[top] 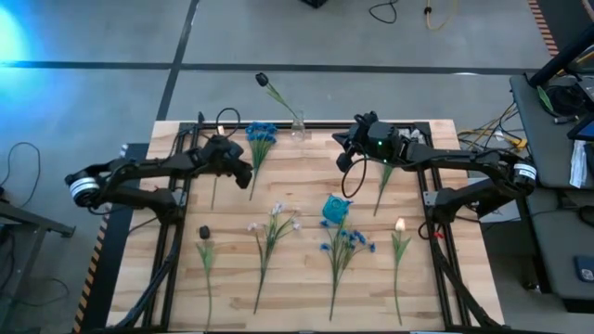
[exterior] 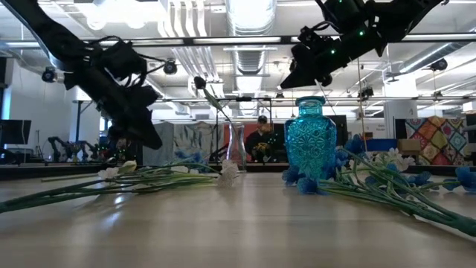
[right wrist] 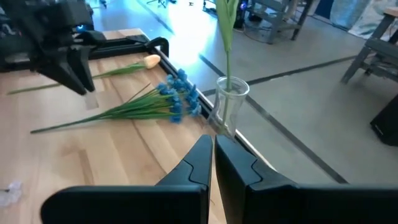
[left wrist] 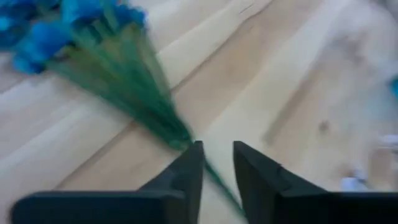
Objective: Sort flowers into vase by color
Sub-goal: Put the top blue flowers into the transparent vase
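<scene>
Wooden table [top: 306, 278] carries the flowers; a blue spray [left wrist: 93, 56] lies just ahead of the left gripper [left wrist: 217, 163], jaws slightly spread and still opening above its stem, not yet grasping. Next: pinch, lift. Right gripper [right wrist: 212, 155] waits, jaws pressed together.

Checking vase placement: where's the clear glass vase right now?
In the high view the clear glass vase stands at the table's far edge, near the middle, holding one black-budded stem. The blue flower bunch lies just to its left; the right gripper is on its other side.
</scene>
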Motion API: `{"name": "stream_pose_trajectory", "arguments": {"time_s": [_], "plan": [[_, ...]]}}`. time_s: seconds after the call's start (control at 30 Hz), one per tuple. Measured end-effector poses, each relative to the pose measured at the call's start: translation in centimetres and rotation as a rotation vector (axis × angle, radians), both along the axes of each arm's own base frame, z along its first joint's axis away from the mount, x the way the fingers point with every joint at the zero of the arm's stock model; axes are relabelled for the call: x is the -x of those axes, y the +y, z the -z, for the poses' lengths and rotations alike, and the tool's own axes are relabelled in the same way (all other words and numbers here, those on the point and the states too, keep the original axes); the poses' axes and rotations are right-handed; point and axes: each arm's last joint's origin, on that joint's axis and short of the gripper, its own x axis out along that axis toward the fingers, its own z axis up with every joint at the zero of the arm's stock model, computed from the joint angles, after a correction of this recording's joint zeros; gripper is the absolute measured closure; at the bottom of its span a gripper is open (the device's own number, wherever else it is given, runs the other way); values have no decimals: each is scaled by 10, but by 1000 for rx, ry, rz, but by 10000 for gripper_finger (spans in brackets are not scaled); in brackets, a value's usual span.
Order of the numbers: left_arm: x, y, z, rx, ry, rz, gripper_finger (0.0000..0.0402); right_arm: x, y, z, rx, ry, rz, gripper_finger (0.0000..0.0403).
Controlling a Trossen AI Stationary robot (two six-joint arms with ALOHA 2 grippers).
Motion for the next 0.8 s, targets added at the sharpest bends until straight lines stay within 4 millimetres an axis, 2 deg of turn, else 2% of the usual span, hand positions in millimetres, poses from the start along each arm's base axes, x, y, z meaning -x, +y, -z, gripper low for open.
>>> {"name": "stream_pose_trajectory", "arguments": {"time_s": [0.17, 0.3, 0.53, 0.8], "plan": [[-10, 8, 19, 63, 99, -11, 253, 0, 0, 0, 1, -4, 1, 390], [-17, 13, 35, 101, 150, -13, 222, 0, 0, 0, 2, -4, 1, 390], [-25, 18, 40, 87, 130, -13, 217, 0, 0, -1, 5, -5, 2, 390], [-20, 14, 28, 45, 111, 18, 229, 0, 0, -1, 4, -6, 2, 390]]}}
